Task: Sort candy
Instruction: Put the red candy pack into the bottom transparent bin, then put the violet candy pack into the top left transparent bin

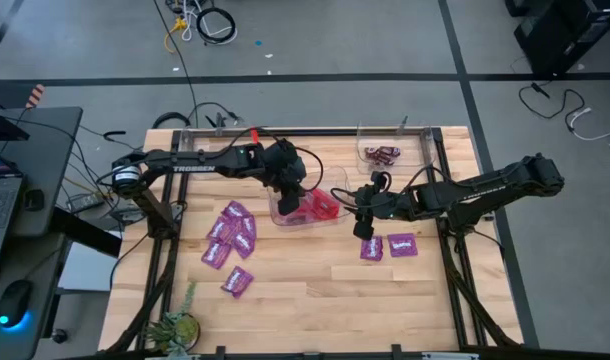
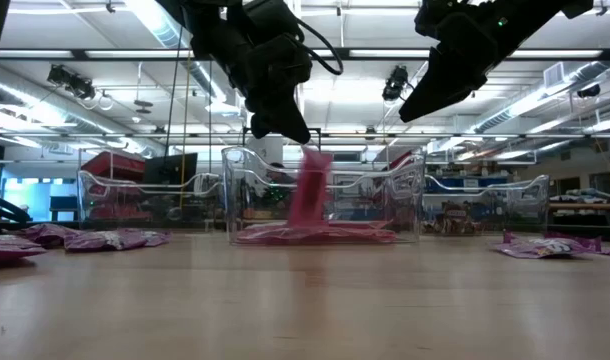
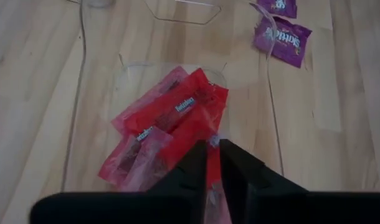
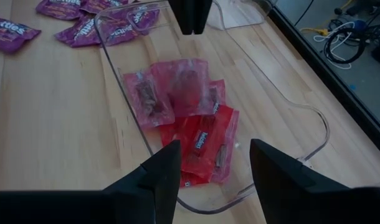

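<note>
A red packet point(image 2: 308, 190) hangs upright inside the middle bin point(image 2: 405, 200), blurred in the low view, its lower end near the pile of red packets point(image 3: 171, 124) on the bin floor. In the left wrist view a red strip sits between the fingers of the left gripper point(image 3: 213, 163), whose jaws stand only slightly apart; I cannot tell whether they grip it or have just let go. The gripper hangs directly above the bin, probably so the packet lands with its own colour.

The right gripper point(image 4: 209, 163) hovers just beside the bin, over its near rim, with its jaws partly open and nothing between them. It looks to be waiting clear of the drop.

Purple packets point(image 1: 230, 232) lie scattered on the table point(image 1: 315, 290) to one side of the bin, on the left arm's side. Two more purple ones point(image 1: 387, 246) lie on the other side, near the right gripper. A second bin point(image 1: 417, 152), beyond the middle bin toward the table's far edge, holds dark packets point(image 1: 381, 153). So the red and dark sorts each have a bin, and the purple ones are not yet sorted.
</note>
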You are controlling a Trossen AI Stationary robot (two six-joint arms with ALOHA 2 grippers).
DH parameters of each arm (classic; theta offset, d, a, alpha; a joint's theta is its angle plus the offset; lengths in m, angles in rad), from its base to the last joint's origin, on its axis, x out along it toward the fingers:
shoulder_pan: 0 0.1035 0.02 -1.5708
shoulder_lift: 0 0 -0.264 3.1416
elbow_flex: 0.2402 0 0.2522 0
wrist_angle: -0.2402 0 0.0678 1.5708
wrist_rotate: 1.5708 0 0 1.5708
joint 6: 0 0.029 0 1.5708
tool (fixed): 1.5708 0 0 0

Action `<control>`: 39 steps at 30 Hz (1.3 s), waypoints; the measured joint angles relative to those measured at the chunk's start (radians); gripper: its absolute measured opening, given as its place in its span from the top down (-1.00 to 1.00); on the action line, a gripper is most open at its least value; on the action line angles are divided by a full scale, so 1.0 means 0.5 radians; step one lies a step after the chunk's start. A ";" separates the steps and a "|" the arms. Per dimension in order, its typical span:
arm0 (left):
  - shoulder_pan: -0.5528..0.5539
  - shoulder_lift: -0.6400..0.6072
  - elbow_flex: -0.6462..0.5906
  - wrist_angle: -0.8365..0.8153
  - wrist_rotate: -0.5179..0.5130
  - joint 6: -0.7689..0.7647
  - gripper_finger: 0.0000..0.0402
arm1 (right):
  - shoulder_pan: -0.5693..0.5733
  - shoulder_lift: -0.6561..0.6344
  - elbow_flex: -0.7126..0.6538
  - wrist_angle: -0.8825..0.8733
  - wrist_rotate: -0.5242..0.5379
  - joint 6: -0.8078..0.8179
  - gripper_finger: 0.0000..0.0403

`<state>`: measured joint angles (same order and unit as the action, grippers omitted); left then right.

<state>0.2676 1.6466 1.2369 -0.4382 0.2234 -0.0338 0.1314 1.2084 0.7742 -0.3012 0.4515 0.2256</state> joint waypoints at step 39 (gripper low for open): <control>-0.939 -1.218 -1.012 -0.710 -0.926 -1.228 0.96 | 0.040 0.001 0.001 0.225 -0.016 -0.038 -0.13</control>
<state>-0.2020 1.0375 0.7311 -0.7931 -0.2398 -0.6478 0.1513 1.2087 0.7746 -0.1886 0.4435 0.2066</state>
